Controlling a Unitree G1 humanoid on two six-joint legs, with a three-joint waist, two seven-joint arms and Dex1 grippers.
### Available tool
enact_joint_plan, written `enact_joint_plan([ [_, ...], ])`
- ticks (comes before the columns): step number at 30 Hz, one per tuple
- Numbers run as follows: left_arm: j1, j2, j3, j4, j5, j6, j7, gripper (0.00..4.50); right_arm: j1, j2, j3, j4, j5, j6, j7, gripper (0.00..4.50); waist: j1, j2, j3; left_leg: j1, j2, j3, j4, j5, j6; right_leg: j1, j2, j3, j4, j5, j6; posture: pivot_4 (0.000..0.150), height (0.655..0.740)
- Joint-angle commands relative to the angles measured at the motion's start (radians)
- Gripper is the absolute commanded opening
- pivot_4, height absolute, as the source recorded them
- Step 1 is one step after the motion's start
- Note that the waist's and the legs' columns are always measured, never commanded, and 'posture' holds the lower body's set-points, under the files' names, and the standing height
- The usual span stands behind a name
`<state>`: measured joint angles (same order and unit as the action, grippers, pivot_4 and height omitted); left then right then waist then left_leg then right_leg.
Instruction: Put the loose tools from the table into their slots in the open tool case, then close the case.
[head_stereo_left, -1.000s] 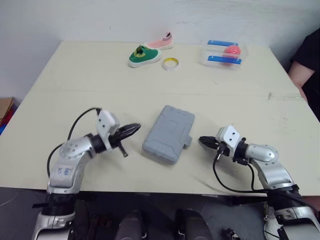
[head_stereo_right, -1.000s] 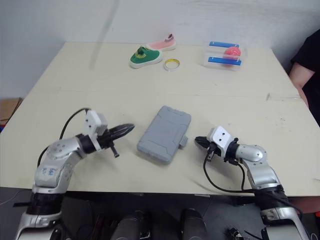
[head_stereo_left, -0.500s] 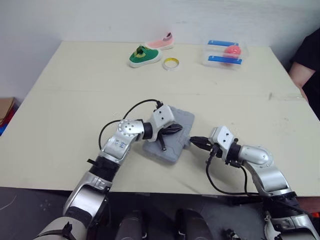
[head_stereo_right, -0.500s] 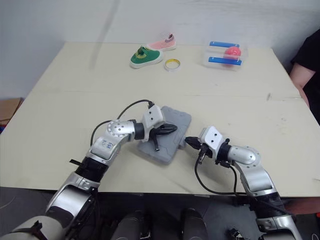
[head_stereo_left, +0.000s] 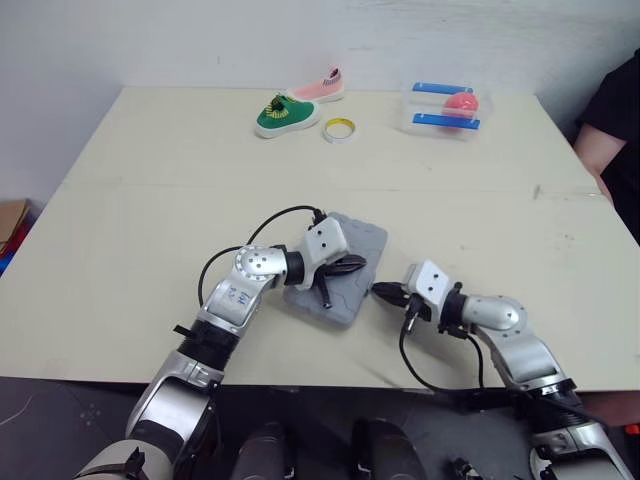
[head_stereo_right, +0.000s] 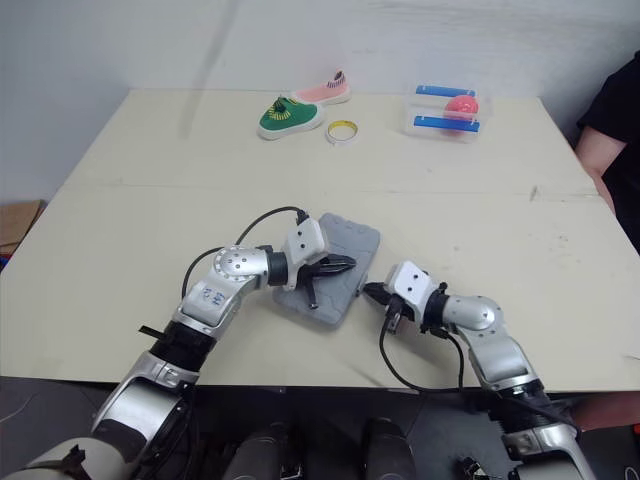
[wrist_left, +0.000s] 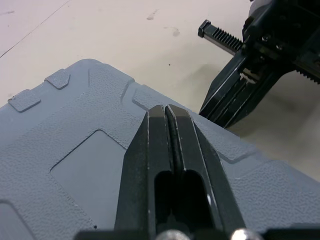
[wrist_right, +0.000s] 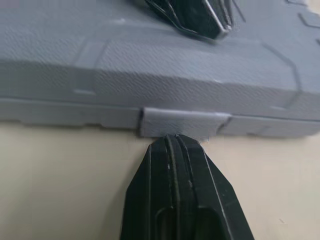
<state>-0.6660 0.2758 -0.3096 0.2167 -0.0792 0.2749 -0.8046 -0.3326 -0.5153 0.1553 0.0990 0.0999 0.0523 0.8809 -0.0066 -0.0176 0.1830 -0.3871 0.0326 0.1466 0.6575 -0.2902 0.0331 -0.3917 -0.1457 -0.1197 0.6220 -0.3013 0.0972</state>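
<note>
The grey tool case lies closed in the middle of the table, lid facing up. My left gripper is shut and rests on top of the lid near its right edge. My right gripper is shut too, with its tips against the latch tab on the case's right side. In the left wrist view the right gripper is seen just past the lid's edge. No loose tools lie on the table.
A green shoe, a pink shoe and a tape roll sit at the back. A clear box with blue strips and a red ball stands back right. A person's arm is at the right table edge.
My left gripper swung in from the left onto the case lid. My right gripper moved left to the latch tab. The case has not moved.
</note>
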Motion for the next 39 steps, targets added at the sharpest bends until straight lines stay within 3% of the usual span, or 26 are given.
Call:
enact_joint_plan([
  [1, 0.057, 0.018, -0.049, 0.076, 0.043, 0.051, -0.024, 0.00, -0.051, 0.037, 0.018, 0.005, 0.006, -0.017, 0.004, 0.06, -0.003, 0.000, -0.001, 0.000, 0.000, 0.000, 0.000, 0.000, 0.000, 0.000, 0.000, 0.000, 0.000, 0.000, 0.000, 0.150, 0.7400],
  [15, 0.068, 0.030, -0.016, 0.112, 0.042, 0.012, -0.034, 0.00, -0.167, 0.067, 0.033, 0.141, -0.029, -0.074, 0.059, 0.06, -0.027, 0.002, -0.009, 0.003, 0.001, 0.000, -0.001, 0.001, -0.001, 0.001, 0.001, 0.001, 0.002, 0.000, 0.000, 0.150, 0.7400],
  [19, 0.096, 0.030, 0.134, 0.002, -0.088, -0.112, -0.055, 0.00, -0.148, 0.000, -0.033, 0.105, 0.035, -0.125, 0.131, 0.06, -0.030, 0.004, -0.008, 0.002, 0.001, 0.001, -0.002, 0.001, -0.002, -0.001, 0.000, 0.004, 0.002, 0.000, 0.000, 0.150, 0.7400],
  [22, 0.133, 0.094, 0.261, -0.111, -0.169, -0.243, -0.097, 0.00, -0.108, -0.079, -0.109, 0.071, 0.139, -0.160, 0.241, 0.06, -0.026, 0.005, -0.005, 0.000, 0.001, 0.001, -0.006, 0.002, -0.003, -0.003, 0.000, 0.006, 0.000, -0.001, -0.001, 0.150, 0.7400],
  [27, 0.209, 0.228, 0.423, -0.225, -0.282, -0.171, -0.105, 0.00, -0.100, -0.203, -0.192, 0.080, 0.229, -0.198, 0.378, 0.06, -0.020, 0.004, -0.001, -0.002, 0.000, 0.000, -0.006, 0.001, -0.001, -0.004, 0.000, 0.002, -0.002, -0.001, -0.001, 0.150, 0.7400],
  [31, 0.370, 0.431, 0.585, -0.235, -0.267, -0.124, -0.117, 1.10, -0.100, -0.322, -0.294, 0.117, 0.294, -0.171, 0.452, 1.30, -0.025, 0.006, 0.001, -0.002, -0.002, 0.001, -0.006, 0.000, 0.001, -0.003, -0.002, 0.001, -0.003, 0.000, 0.000, 0.150, 0.7400],
  [33, 0.439, 0.494, 0.657, -0.221, -0.256, -0.110, -0.095, 2.07, -0.091, -0.360, -0.326, 0.136, 0.289, -0.209, 0.466, 2.32, -0.022, 0.005, 0.002, -0.002, -0.002, 0.002, -0.007, 0.000, 0.001, -0.004, -0.001, 0.000, -0.004, 0.000, 0.000, 0.150, 0.7400],
  [38, 0.548, 0.560, 0.754, -0.215, -0.242, -0.098, -0.052, 4.12, -0.116, -0.444, -0.354, 0.218, 0.250, -0.279, 0.505, 4.50, -0.017, 0.004, 0.004, -0.002, -0.002, 0.000, -0.008, -0.003, -0.005, -0.004, -0.003, 0.003, -0.004, 0.000, 0.000, 0.150, 0.7400],
  [39, 0.563, 0.565, 0.767, -0.215, -0.243, -0.105, -0.053, 4.42, -0.135, -0.454, -0.362, 0.240, 0.249, -0.282, 0.501, 4.50, -0.015, 0.004, 0.004, -0.002, -0.002, 0.000, -0.008, -0.003, -0.005, -0.004, -0.003, 0.004, -0.004, 0.000, 0.000, 0.150, 0.7400],
])
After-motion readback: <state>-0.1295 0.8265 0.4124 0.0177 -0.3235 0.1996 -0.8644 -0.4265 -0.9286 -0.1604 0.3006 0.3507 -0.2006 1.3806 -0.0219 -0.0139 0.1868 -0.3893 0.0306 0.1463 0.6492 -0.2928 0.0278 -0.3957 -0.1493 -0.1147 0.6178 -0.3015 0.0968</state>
